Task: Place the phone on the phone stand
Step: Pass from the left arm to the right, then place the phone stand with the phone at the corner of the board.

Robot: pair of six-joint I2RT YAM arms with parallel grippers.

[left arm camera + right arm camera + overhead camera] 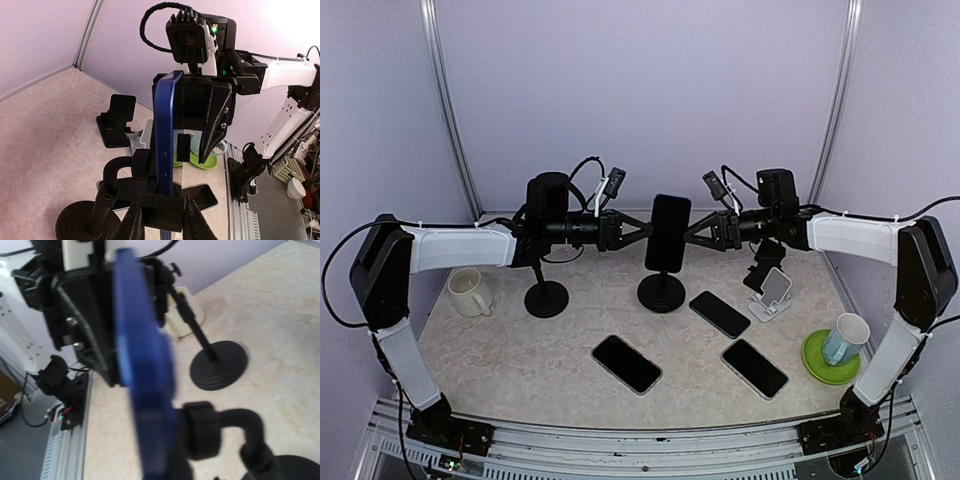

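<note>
No text, brand, number or sign can be read in any of the 3 views. The phone (667, 232) shows only a dark face from above and a plain blue edge (164, 150) in the left wrist view. In the right wrist view it is too blurred for any marking to be made out.
</note>
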